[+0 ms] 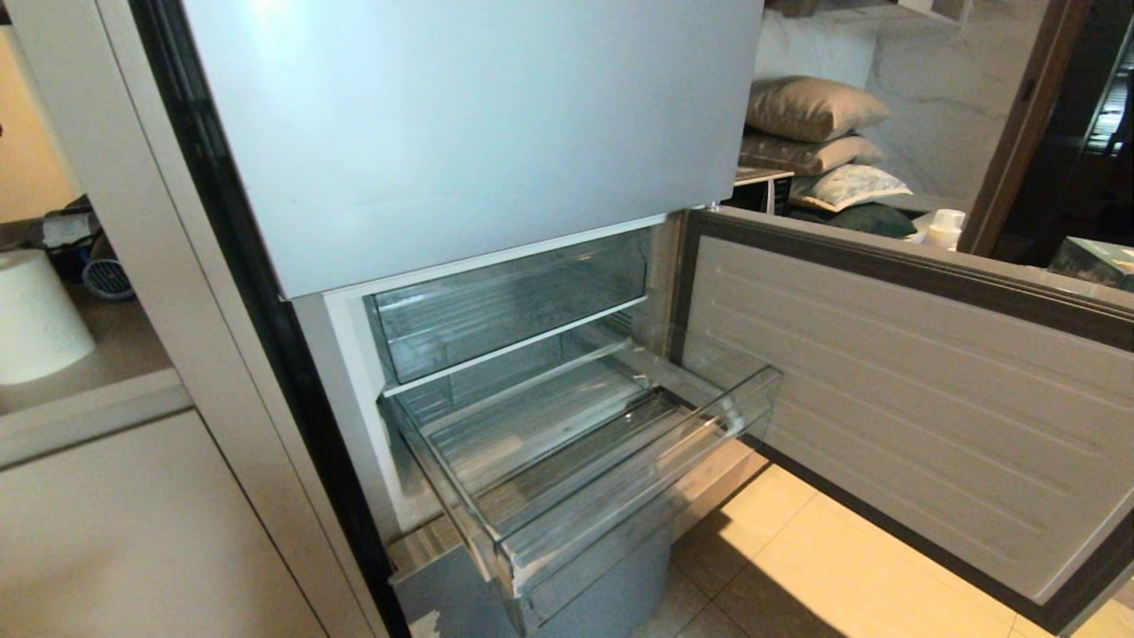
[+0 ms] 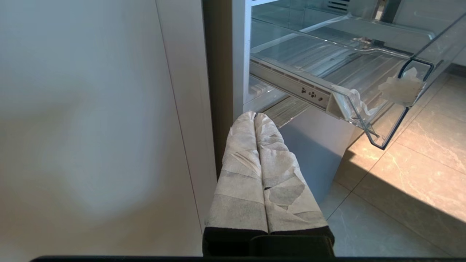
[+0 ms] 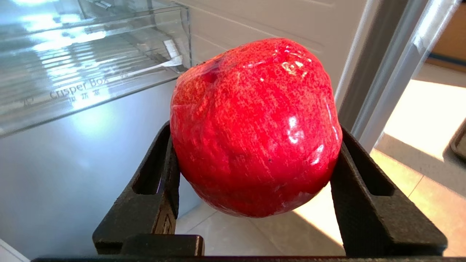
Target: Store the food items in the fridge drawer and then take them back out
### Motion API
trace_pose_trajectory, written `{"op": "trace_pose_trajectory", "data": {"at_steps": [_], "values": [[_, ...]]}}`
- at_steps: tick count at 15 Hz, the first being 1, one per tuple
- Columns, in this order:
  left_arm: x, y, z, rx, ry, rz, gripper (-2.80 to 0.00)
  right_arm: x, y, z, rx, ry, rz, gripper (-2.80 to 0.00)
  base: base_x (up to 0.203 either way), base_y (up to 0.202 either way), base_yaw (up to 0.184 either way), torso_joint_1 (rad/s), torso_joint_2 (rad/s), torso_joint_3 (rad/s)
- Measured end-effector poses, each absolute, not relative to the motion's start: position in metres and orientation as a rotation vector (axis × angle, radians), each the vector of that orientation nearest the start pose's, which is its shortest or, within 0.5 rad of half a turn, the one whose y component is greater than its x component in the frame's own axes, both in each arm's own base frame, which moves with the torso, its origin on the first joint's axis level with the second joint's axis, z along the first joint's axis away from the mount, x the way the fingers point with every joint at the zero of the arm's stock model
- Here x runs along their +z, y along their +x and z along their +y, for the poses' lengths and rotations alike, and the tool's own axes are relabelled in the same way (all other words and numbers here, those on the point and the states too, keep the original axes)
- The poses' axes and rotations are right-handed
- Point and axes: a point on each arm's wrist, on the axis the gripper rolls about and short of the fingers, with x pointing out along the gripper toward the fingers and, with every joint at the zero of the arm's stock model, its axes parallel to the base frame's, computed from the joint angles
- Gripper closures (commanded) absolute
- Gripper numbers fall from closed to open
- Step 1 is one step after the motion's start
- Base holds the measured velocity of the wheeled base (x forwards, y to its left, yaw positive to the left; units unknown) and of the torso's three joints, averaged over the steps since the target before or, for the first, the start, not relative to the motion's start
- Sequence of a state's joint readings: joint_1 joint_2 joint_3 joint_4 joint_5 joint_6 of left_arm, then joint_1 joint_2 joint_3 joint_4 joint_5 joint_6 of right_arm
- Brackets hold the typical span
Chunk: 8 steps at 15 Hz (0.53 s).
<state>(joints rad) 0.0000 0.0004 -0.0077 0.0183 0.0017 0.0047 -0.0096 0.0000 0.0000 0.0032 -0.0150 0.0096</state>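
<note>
Fridge drawer point(image 1: 620, 478) stands pulled out from the lower compartment, its clear plastic walls and ribbed floor visible in the head view, with nothing lying inside. Above it sits a second clear compartment point(image 1: 509, 301), pushed in. The lower fridge door point(image 1: 904, 390) is swung wide open to the right of the drawer, its pale ribbed inner panel facing the camera. Tiled floor point(image 1: 797, 549) shows beneath the door, part of it in sunlight. Neither arm appears in the head view.

Right gripper point(image 3: 255, 171) is clamped on the round red food item point(image 3: 255, 127), one black finger pressed to each side of it. The item is glossy and speckled, held clear of the floor, outside the drawer and in front of it; the drawer's transparent front wall, lettered "Crisper Box", shows behind and to one side. The second, elongated item is not visible in any view.

Left gripper point(image 2: 256, 120) has its two tape-wrapped fingers point(image 2: 240, 174) pressed together with nothing between them. It hangs low beside the cabinet panel point(image 2: 91, 127), below the drawer's corner and apart from it. Clear tape patches point(image 2: 400, 89) sit on that corner of the drawer.
</note>
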Motion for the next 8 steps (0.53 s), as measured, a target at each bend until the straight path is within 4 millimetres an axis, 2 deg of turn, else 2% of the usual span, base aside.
{"op": "trace_pose_trajectory", "data": {"at_steps": [2, 4, 6, 8], "values": [[0.076, -0.023, 0.000, 0.002, 0.004, 0.011, 0.00, 0.077, -0.023, 0.000, -0.029, -0.031, -0.001, 0.00, 0.000, 0.000, 0.000, 0.000, 0.00, 0.000], [0.076, -0.023, 0.000, 0.002, 0.004, 0.011, 0.00, 0.092, -0.028, -0.001, -0.069, -0.028, -0.046, 0.00, 0.000, 0.000, 0.000, 0.000, 0.00, 0.000], [0.076, -0.023, 0.000, 0.002, 0.005, 0.011, 0.00, 0.127, -0.034, -0.003, -0.150, 0.015, -0.115, 0.00, 0.000, 0.000, 0.000, 0.000, 0.00, 0.000], [0.076, -0.023, 0.000, 0.002, 0.004, 0.011, 0.00, 0.178, -0.037, -0.003, -0.252, 0.079, -0.179, 0.00, 0.000, 0.000, 0.000, 0.000, 0.00, 0.000]]}}
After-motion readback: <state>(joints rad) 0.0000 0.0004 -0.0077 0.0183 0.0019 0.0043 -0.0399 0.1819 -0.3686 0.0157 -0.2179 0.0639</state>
